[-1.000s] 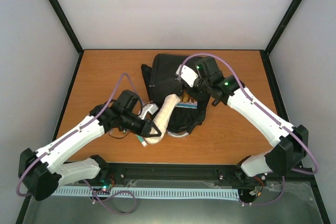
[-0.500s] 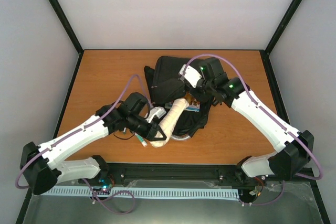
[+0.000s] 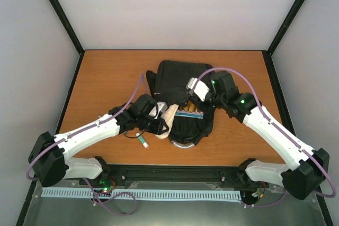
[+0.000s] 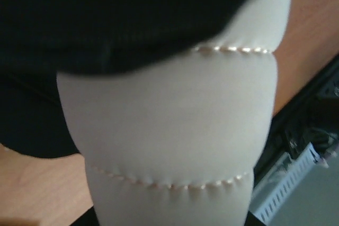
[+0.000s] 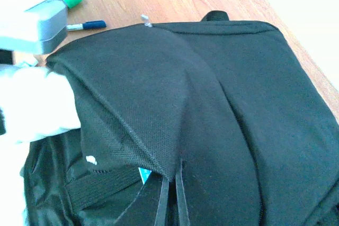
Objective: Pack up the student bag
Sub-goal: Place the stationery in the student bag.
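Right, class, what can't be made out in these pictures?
- Far end of the cream roll: left wrist view, tucked under the student bag.
- Label on the coloured pack: top view, too small.
- Whatever else is inside: both wrist views, covered by black fabric.

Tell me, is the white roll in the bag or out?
Partly in: white roll goes under the student bag flap; the rest shows outside.
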